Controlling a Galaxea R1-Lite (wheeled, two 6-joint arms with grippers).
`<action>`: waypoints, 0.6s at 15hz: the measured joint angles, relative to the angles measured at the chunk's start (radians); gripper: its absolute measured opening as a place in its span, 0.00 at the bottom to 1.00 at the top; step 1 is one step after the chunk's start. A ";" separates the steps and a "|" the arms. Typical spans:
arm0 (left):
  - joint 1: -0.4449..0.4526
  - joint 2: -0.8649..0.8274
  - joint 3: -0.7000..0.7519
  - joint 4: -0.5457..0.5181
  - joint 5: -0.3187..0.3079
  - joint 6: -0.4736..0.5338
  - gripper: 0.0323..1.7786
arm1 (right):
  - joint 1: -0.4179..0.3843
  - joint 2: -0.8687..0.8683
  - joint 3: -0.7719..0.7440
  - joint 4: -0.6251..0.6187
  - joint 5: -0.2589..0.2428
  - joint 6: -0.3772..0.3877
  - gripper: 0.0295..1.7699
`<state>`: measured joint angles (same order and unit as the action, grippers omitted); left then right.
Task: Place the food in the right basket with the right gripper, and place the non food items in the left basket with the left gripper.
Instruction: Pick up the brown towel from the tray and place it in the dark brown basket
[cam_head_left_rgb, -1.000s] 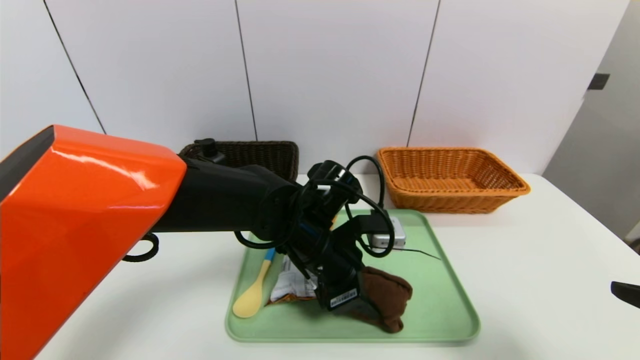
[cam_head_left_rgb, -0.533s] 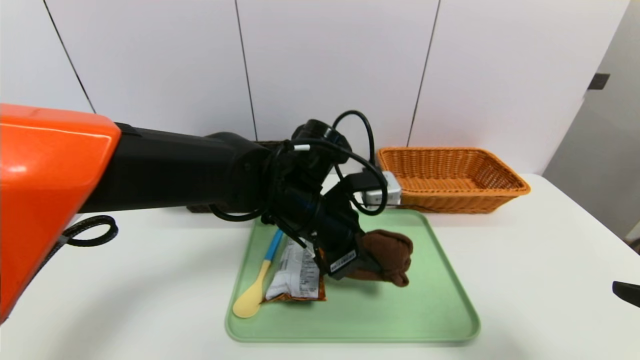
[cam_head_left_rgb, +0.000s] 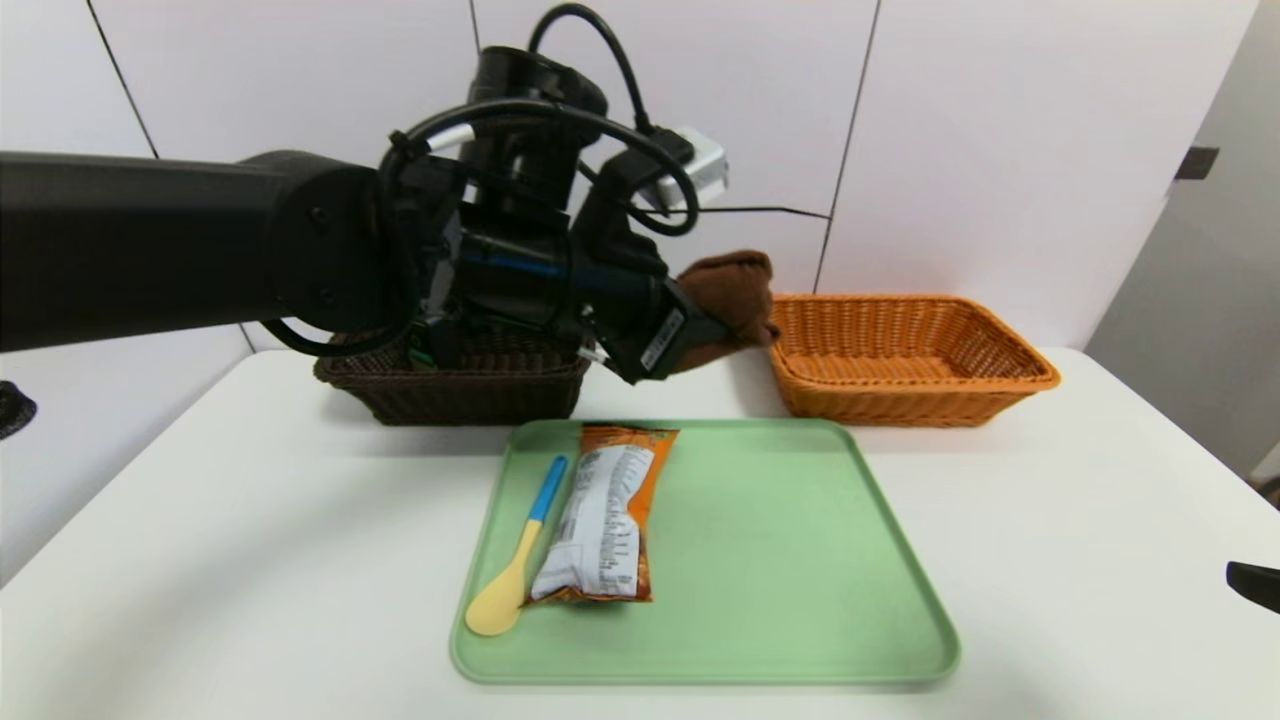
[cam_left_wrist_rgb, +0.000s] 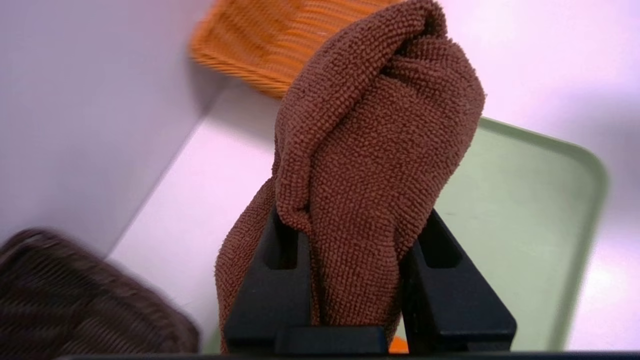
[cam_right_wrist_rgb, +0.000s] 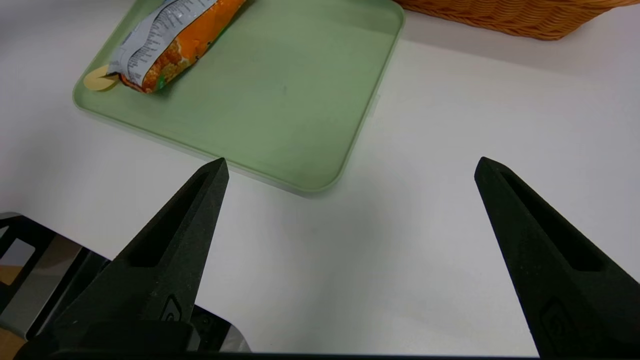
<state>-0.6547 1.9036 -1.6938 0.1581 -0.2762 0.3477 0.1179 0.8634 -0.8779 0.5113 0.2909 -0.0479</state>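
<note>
Head view: I have the left gripper (cam_head_left_rgb: 705, 335) up in the air between the two baskets, its jaws clamped on the brown cloth (cam_head_left_rgb: 728, 290).
Cloth position: it hangs clear of the desk (cam_head_left_rgb: 250, 520), nearer the orange basket (cam_head_left_rgb: 1000, 385) than I would like, and it belongs in the dark basket (cam_head_left_rgb: 450, 395).
Risk, wrong bin: if I let go here, I judge the cloth falls on the desk or against the orange basket's rim.
Risk, snag: the bunched cloth (cam_left_wrist_rgb: 240, 280) sticks out past the fingertips in the left wrist view; I expect it could catch on the dark basket's weave as I swing across.
Risk, slip: only a bunched fold sits between the jaws, so a quick turn might shake it out.
Right gripper (cam_right_wrist_rgb: 350, 165): parked high over the desk beside the tray (cam_right_wrist_rgb: 360, 135), jaws wide apart, holding nothing.
Tray contents: snack packet (cam_head_left_rgb: 605, 515) and spoon (cam_head_left_rgb: 515, 565) lying side by side, touching.
Orange basket contents: nothing that I can see.
Dark basket contents: mostly hidden behind my left arm; I cannot tell what is in it.
</note>
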 joint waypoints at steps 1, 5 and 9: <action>0.041 -0.006 -0.009 -0.003 0.004 -0.007 0.26 | 0.000 0.000 0.000 0.000 0.000 0.000 0.96; 0.234 -0.011 -0.021 -0.001 0.004 -0.011 0.26 | 0.000 -0.001 -0.004 0.000 -0.002 -0.001 0.96; 0.346 0.026 -0.020 -0.002 0.008 -0.012 0.26 | 0.000 -0.001 -0.002 0.000 -0.001 -0.002 0.96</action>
<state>-0.3091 1.9296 -1.7140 0.1557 -0.2683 0.3357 0.1179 0.8626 -0.8802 0.5113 0.2896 -0.0500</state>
